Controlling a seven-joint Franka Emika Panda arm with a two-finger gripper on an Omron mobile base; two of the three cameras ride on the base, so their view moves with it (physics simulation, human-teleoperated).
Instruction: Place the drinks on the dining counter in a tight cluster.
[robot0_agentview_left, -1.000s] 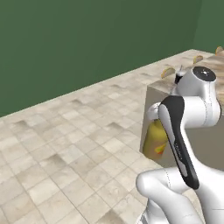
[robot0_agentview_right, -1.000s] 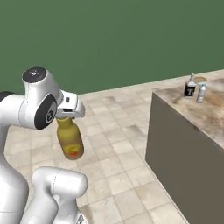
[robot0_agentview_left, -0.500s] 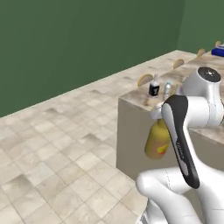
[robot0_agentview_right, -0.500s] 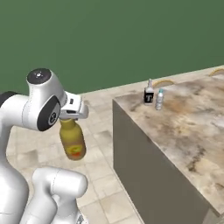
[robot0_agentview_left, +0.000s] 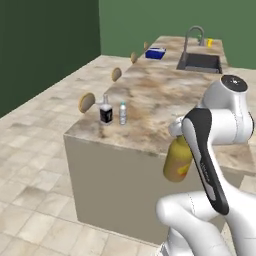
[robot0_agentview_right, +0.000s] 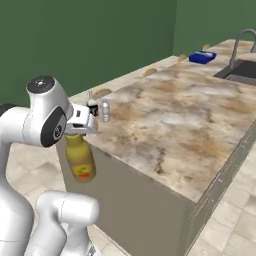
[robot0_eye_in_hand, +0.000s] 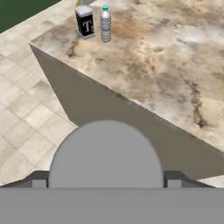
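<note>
My gripper (robot0_agentview_right: 76, 131) is shut on the neck of the large amber-yellow bottle (robot0_agentview_right: 81, 160), which hangs upright off the near corner of the dining counter (robot0_agentview_right: 170, 120), below the level of its top. From the left the amber bottle (robot0_agentview_left: 177, 160) shows beside my arm. In the hand view its grey cap (robot0_eye_in_hand: 105, 153) sits between the fingertips (robot0_eye_in_hand: 38, 180). The dark white-labelled bottle (robot0_agentview_left: 105, 113) and the small water bottle (robot0_agentview_left: 123, 113) stand side by side near the counter's left corner. The hand view has the dark bottle (robot0_eye_in_hand: 85, 24) and water bottle (robot0_eye_in_hand: 105, 25) at the top.
An inset sink (robot0_agentview_left: 202, 61) with a curved faucet (robot0_agentview_left: 195, 35) lies at the counter's far end, with a blue box (robot0_agentview_left: 156, 52) nearby. Round stools (robot0_agentview_left: 86, 101) line the counter's left side. Tiled floor surrounds the near corner.
The whole picture has shifted: the base has driven and turned, so the counter now lies close and lengthwise ahead. The amber bottle stays held in my gripper.
</note>
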